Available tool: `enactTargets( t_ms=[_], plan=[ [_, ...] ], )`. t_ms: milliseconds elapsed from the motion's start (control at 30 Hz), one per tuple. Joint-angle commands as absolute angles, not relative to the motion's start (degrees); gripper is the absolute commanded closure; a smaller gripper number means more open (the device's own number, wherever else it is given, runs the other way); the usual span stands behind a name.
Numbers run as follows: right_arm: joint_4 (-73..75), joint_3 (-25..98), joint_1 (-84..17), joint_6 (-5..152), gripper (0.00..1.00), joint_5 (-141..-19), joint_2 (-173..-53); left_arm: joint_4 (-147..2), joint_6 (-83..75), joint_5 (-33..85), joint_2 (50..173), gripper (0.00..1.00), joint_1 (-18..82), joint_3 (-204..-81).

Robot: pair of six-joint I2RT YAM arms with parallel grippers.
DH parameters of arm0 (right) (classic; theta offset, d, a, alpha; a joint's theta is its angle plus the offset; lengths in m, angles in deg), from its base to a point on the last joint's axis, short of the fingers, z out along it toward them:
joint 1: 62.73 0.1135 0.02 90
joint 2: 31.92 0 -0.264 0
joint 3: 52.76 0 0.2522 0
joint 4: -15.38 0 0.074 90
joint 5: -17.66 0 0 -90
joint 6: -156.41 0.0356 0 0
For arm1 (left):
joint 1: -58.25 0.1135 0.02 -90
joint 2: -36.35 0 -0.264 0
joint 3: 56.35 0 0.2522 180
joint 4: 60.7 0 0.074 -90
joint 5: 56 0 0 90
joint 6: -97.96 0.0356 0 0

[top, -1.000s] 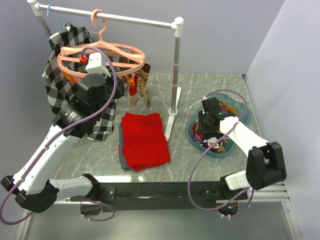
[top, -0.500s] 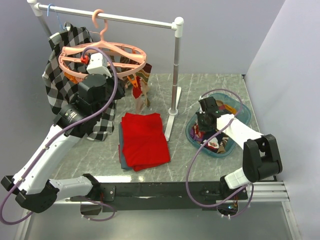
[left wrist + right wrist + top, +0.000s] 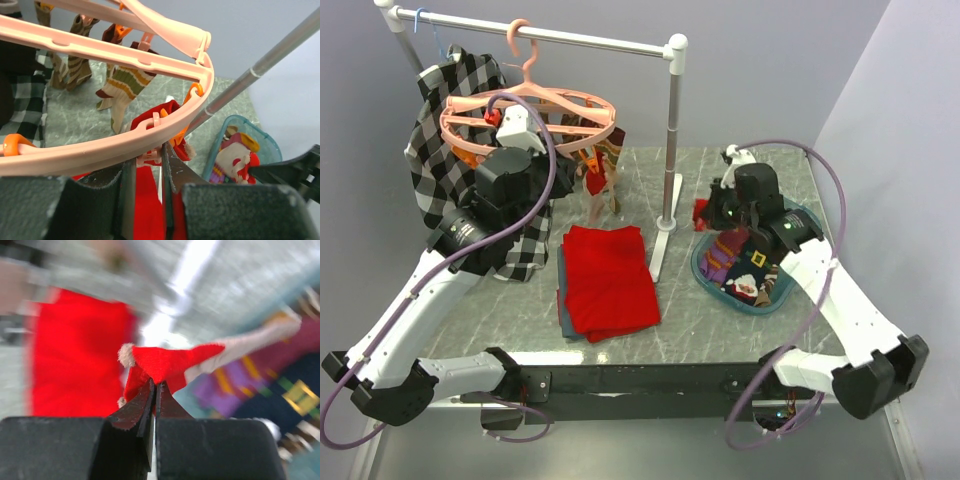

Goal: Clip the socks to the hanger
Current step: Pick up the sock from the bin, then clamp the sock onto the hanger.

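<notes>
Right tool pinches a red sock, well right of the hanger. Left tool grips narrow on a clip hanging from it. Bring the sock edge into that clip slowly

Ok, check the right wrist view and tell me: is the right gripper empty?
No, the right gripper is pinched shut on a red sock with a white end.
</notes>
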State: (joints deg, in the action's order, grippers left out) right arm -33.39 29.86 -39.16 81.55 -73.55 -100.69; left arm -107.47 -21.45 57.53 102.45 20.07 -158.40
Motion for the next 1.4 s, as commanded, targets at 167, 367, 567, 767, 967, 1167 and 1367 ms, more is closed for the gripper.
enactTargets(
  t_ms=[167,367,567,767,967,1167,1367],
  plan=[
    [-25.29,43.00,-23.11,95.14,1.00,-85.78,-103.28,-102.50,-20.60,53.51,100.86,0.96,20.10,-157.12],
    [-17.12,47.66,-15.63,101.73,1.00,-91.32,-110.30,-101.44,-20.78,52.90,99.81,0.97,20.10,-155.81],
    [-12.36,53.37,-13.07,105.87,1.00,-93.61,-117.77,-100.12,-21.30,51.93,98.49,0.98,20.02,-154.40],
    [-13.24,57.77,-13.86,106.75,1.00,-89.22,-121.74,-99.51,-21.22,52.02,96.82,0.98,20.10,-152.21],
    [-12.89,57.51,-16.58,108.86,1.00,-85.09,-121.66,-97.93,-20.52,52.02,94.62,0.99,20.10,-149.65],
    [-12.45,58.04,-18.87,109.65,1.00,-84.64,-121.66,-97.57,-19.20,51.05,94.71,0.99,20.10,-149.04],
    [-11.48,58.04,-19.40,109.83,1.00,-85.00,-121.30,-97.49,-18.58,50.61,95.59,0.98,20.10,-148.95]
  ],
)
